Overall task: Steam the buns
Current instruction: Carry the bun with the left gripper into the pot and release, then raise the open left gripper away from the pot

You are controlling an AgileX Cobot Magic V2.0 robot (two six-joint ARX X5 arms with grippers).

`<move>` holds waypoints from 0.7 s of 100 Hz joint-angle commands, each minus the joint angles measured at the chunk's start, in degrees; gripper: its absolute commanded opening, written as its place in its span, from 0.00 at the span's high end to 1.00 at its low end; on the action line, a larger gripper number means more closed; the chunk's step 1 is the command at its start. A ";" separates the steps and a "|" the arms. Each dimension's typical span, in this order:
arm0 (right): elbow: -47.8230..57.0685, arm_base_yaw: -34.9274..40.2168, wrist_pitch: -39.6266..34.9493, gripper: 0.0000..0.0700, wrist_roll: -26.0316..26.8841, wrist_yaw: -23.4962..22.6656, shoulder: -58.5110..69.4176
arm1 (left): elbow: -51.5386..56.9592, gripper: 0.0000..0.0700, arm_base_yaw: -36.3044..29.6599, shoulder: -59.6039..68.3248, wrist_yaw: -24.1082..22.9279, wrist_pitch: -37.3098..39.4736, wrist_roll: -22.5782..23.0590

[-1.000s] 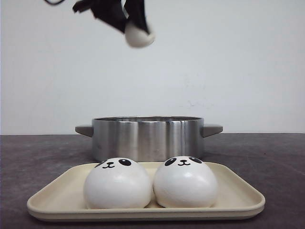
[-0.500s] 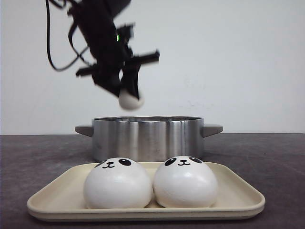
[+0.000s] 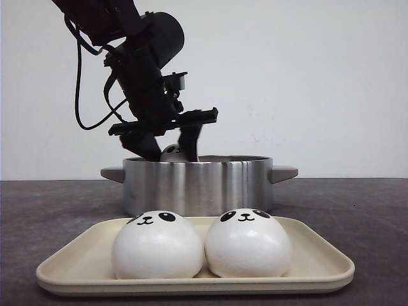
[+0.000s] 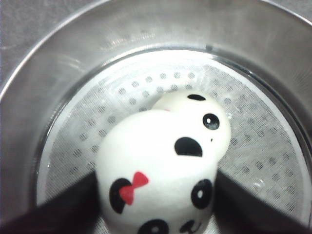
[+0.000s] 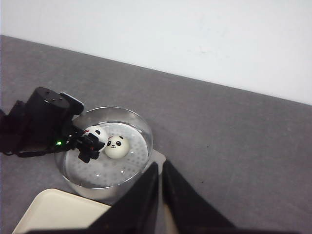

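My left gripper is opening around a white panda bun with a red bow just inside the steel pot, above the perforated liner. A second bun lies on the liner right behind it; both also show in the right wrist view, the bun between the fingers and the lying bun. Two more buns sit side by side on the cream tray in front of the pot. My right gripper is shut and empty, high above the table beside the pot.
The pot has a handle on each side and stands on a dark grey table before a white wall. The tray's corner lies close against the pot.
My left gripper has come down with the bun from high above the pot to its rim, the bun now dipping inside. The buns on the tray have not moved.
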 commanded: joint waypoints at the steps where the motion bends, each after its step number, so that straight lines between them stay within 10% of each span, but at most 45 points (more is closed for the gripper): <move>1: 0.90 0.68 0.37 0.99 -0.42 0.50 0.55 | 1.51 0.20 -0.31 1.62 -0.11 0.61 -0.02; 70: -3.34 0.63 0.66 0.99 -0.42 0.28 3.67 | 13.86 0.33 -0.87 -7.54 -0.07 -18.47 -3.08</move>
